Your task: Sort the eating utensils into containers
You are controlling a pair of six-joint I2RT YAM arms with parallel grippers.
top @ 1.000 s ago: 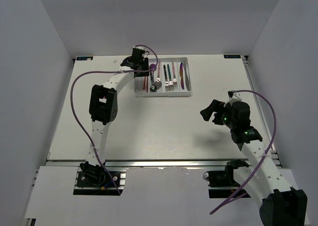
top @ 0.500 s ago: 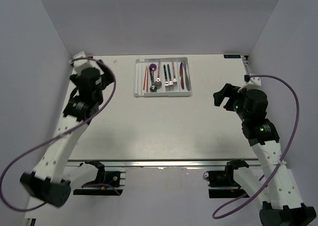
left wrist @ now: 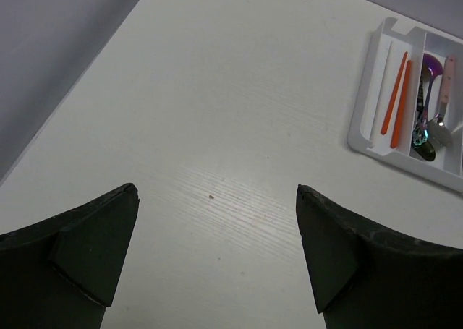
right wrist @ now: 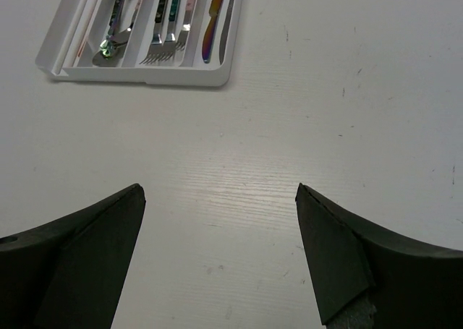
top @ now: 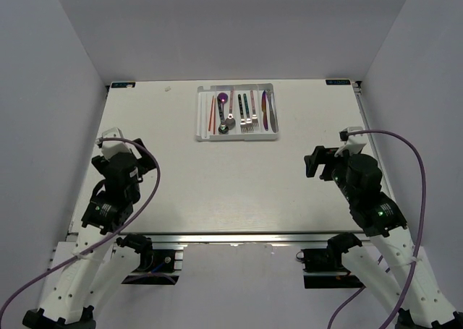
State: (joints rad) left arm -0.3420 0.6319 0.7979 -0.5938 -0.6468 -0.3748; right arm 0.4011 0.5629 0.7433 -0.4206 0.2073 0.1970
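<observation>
Two grippers, placing: left gripper (left wrist: 215,190) at the table's (top: 231,191) 9 o'clock side, right gripper (right wrist: 218,188) at its 3 o'clock side, well apart.
Left gripper state: fingers (left wrist: 87,249) spread wide, nothing between them, over bare table.
Right gripper state: fingers (right wrist: 340,257) spread wide, nothing held, over bare table.
Tray (top: 237,138): at the table's 12 o'clock, well apart from both grippers; at 2 o'clock in the left wrist view, 11 o'clock in the right.
Chopsticks (top: 212,115): red-orange pair, lengthwise in the compartment nearest 9 o'clock.
Spoons (top: 224,126): next compartment toward 3 o'clock, purple bowl at the 12 o'clock end, silver bowl at 6 o'clock.
Forks (top: 247,123): middle of the tray, tines toward 6 o'clock.
Knives (top: 265,110): compartment nearest 3 o'clock.
</observation>
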